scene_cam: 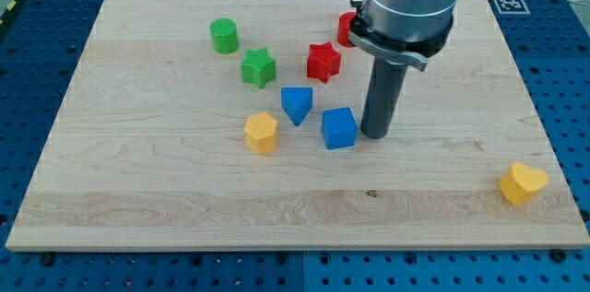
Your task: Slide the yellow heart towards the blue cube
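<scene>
The yellow heart [523,183] lies near the board's bottom right corner. The blue cube [339,128] sits near the board's middle. My tip [376,134] rests on the board just to the right of the blue cube, almost touching it, and far to the left of the yellow heart.
A blue triangular block [296,104] and a yellow hexagonal block [261,133] lie left of the cube. A red star [323,61], a green star [259,67] and a green cylinder [223,35] lie above. A red block [346,29] is partly hidden behind the arm. The wooden board [138,191] ends close to the heart.
</scene>
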